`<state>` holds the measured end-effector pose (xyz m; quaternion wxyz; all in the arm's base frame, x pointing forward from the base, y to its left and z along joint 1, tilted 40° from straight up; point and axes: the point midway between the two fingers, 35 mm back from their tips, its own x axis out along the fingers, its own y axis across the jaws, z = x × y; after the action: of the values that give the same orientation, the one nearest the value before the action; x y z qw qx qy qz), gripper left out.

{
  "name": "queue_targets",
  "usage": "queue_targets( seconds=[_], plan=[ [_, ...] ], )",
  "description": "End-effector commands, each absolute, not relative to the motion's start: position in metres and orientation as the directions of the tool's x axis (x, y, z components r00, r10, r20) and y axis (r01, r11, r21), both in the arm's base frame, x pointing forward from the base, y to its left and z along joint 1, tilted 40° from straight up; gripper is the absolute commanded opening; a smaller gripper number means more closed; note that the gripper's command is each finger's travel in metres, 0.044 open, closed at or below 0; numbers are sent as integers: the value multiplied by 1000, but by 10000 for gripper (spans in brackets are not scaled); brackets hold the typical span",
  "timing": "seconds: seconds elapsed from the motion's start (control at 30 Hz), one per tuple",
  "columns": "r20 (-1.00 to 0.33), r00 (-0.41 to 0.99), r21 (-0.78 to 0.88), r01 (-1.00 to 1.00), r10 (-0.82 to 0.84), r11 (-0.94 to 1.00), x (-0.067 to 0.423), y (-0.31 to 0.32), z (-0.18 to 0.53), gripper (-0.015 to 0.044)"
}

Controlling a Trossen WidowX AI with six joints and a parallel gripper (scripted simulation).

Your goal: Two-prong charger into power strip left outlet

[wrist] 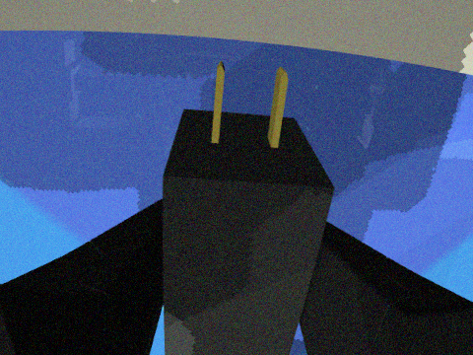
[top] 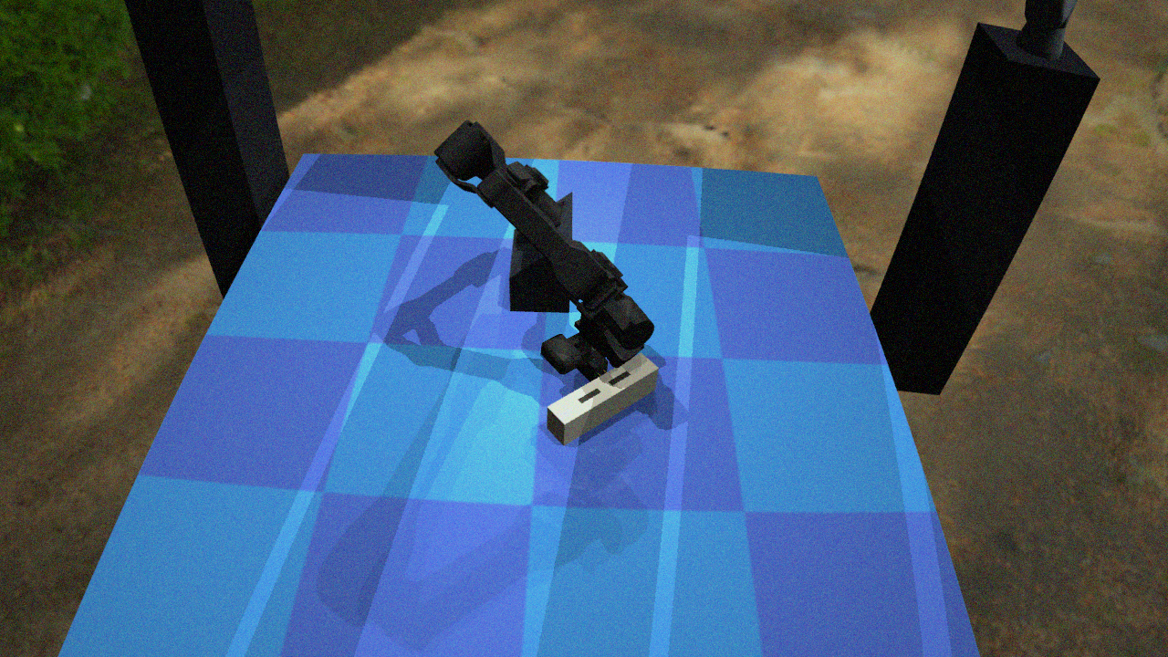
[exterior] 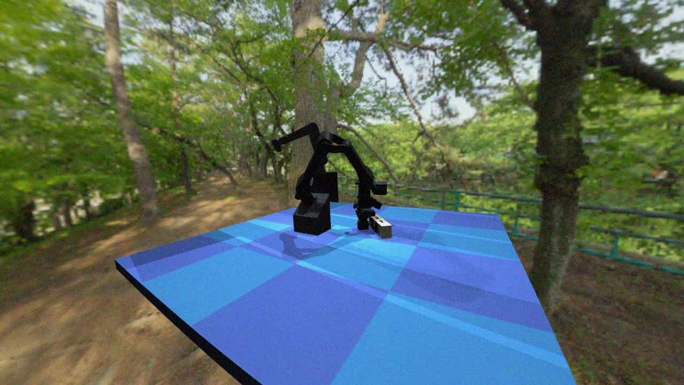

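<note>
From the top, the arm (top: 548, 236) is reaching across the blue checked bench (top: 245, 408), its claw (top: 606, 369) hanging at the far edge of the beige strip (top: 602, 401), which is lying at an angle near the middle. From the exterior, the claw (exterior: 363, 221) is sitting just beside the strip (exterior: 381, 225). At the wrist, the claw is gripping the dark charger (wrist: 244, 250), its two brass prongs (wrist: 248, 106) pointing toward the strip's (wrist: 263, 7) grey side.
</note>
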<state>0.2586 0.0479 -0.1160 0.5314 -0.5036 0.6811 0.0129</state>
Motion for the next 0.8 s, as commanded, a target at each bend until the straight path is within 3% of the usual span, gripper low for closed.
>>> queue_targets(
  seconds=[0.0,0.77],
  plan=[
    [-740,69,-513,-701,-669,495,259,49,-117,0],
    [-741,69,-513,-701,-668,496,263,52,-118,0]
  ],
)
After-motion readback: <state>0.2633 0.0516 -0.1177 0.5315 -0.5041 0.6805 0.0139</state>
